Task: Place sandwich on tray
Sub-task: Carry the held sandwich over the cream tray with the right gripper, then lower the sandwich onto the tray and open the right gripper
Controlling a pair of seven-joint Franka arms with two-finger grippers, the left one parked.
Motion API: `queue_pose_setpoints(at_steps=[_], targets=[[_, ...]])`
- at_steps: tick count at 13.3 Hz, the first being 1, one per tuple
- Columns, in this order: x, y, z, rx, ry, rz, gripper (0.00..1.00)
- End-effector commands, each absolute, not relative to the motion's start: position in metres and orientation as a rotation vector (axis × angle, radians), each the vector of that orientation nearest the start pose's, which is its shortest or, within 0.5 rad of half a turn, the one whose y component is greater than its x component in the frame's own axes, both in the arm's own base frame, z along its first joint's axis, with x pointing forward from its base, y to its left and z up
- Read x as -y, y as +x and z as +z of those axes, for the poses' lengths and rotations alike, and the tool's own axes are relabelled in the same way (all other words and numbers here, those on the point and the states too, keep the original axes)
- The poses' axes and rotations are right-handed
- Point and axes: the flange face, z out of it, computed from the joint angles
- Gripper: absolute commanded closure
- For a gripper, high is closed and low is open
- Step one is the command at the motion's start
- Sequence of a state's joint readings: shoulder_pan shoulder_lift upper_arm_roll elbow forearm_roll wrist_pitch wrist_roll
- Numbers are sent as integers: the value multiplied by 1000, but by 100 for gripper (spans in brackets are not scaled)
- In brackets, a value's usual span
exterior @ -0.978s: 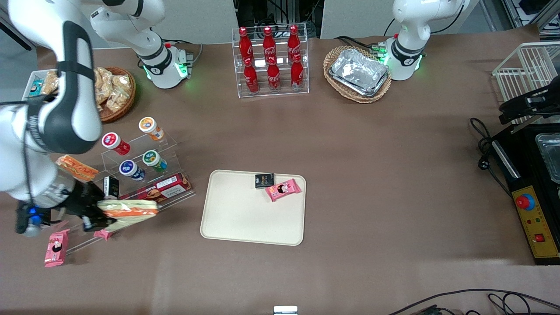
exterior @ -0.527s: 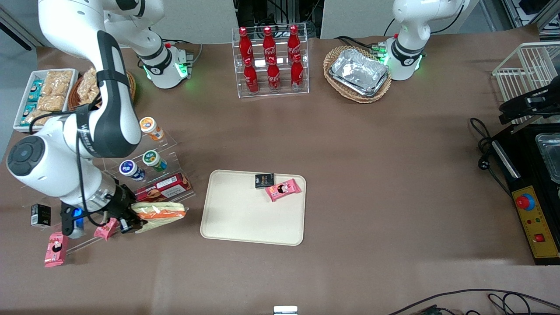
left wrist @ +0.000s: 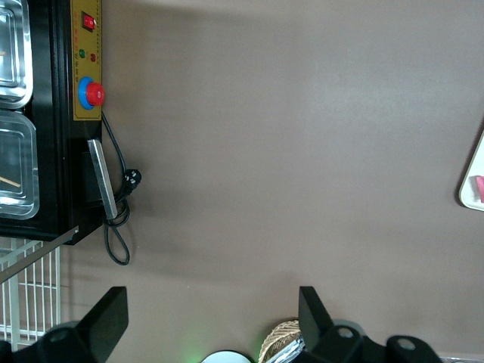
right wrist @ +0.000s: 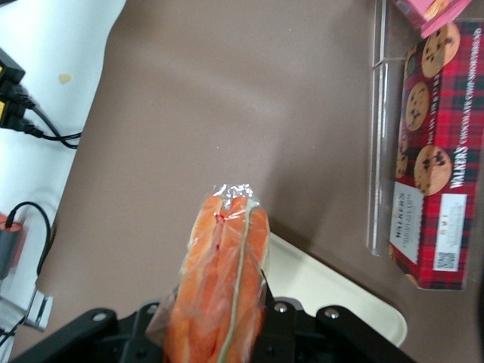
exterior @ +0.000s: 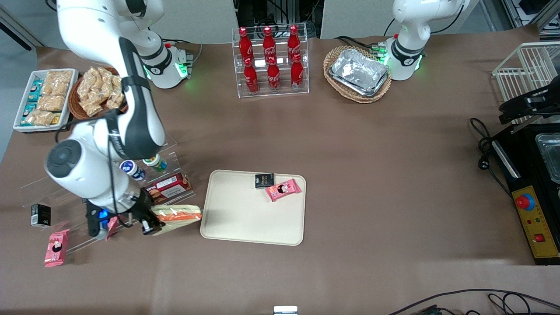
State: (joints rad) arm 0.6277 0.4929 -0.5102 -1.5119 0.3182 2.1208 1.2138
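My right gripper (exterior: 152, 222) is shut on one end of the sandwich (exterior: 178, 215), a long clear-wrapped wedge of pale bread with an orange stripe. It holds the sandwich above the table, the free end reaching close to the rim of the cream tray (exterior: 245, 221) at the working arm's side. In the right wrist view the sandwich (right wrist: 224, 280) sticks out from between the fingers (right wrist: 272, 314) of the gripper (right wrist: 219, 321), with a rounded corner of the tray (right wrist: 333, 291) under it. A black packet (exterior: 264, 180) and a pink packet (exterior: 284, 189) lie on the tray.
A clear acrylic stand (exterior: 170, 151) with tins and a red cookie box (exterior: 168, 187) stands beside the arm. The box also shows in the right wrist view (right wrist: 431, 151). A pink packet (exterior: 56, 248) and a black box (exterior: 40, 215) lie near it. The cola bottle rack (exterior: 271, 61) and the foil-tray basket (exterior: 358, 72) are farther from the camera.
My right gripper has carried the sandwich away from the acrylic stand toward the tray, and the arm has swung over the stand.
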Motion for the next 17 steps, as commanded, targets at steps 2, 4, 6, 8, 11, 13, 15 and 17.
queue_pose_setpoints(at_steps=[2,4,6,8,11,13,15,17], targets=[[-202,694,371,-1775,-2337,-174,66],[-239,689,343,-1812,-2283,-151,66],[-265,683,319,-1856,-2229,-131,66],[-287,679,298,-1881,-2175,-133,66],[-319,668,266,-1888,-2149,-159,66],[-332,661,240,-1864,-2199,-179,66],[-337,656,215,-1840,-2253,-219,66],[-340,653,207,-1838,-2268,-216,66]])
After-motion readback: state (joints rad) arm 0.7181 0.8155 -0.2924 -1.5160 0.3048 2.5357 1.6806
